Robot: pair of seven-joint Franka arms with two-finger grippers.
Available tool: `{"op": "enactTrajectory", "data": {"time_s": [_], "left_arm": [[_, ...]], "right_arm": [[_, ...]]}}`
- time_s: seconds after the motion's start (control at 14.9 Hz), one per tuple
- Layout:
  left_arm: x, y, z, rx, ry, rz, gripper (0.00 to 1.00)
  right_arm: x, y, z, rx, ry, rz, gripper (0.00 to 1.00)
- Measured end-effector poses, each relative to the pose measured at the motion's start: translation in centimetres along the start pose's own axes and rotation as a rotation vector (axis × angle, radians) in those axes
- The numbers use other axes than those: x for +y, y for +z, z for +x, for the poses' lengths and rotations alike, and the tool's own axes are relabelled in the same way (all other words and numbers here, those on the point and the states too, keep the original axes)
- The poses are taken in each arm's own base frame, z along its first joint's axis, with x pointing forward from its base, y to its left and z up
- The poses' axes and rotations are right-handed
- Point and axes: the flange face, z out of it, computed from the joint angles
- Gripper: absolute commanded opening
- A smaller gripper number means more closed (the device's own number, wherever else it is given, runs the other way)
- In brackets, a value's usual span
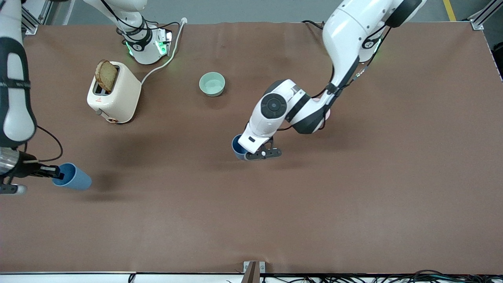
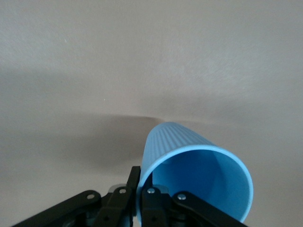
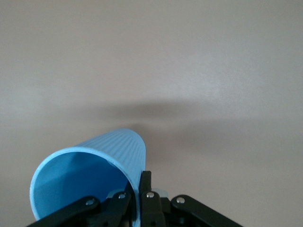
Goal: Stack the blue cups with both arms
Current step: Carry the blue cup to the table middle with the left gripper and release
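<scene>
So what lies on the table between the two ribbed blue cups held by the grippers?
Nothing: the front view shows only bare brown tabletop between the right gripper's cup and the left gripper's cup.

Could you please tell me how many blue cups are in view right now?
2. One blue cup is pinched by the right end effector; the other blue cup is pinched by the left end effector mid-table.
</scene>
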Motion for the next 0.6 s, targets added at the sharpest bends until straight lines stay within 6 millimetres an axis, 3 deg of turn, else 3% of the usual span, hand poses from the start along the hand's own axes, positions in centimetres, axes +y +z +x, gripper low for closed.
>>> {"op": "enactTrajectory", "data": {"time_s": [0.07,0.13,0.2,0.4,0.54,0.6], "left_arm": [[0.2,0.7,-0.4,0.001,0.003,0.011,0.28],[0.2,1.1,-0.5,0.000,0.003,0.017,0.53],[0.1,1.3,-0.4,0.000,0.002,0.019,1.00],[-0.1,0.5,0.7,0.015,-0.013,0.009,1.00],[-0.1,-1.9,2.2,0.049,-0.027,-0.015,1.00],[-0.6,-4.1,3.5,0.072,-0.043,-0.023,1.00]], "right_arm": [[-1.8,-2.3,-0.2,0.006,0.007,0.004,0.01],[-3.9,-4.3,-0.5,0.012,0.013,0.003,0.01],[-6.3,-6.1,-0.7,0.016,0.023,-0.008,0.01],[-14.1,-9.0,-1.8,0.003,0.064,-0.034,0.00],[-18.3,-9.7,-2.7,-0.012,0.092,-0.037,0.00],[-19.9,-9.8,-3.0,-0.013,0.109,-0.036,0.00]]}}
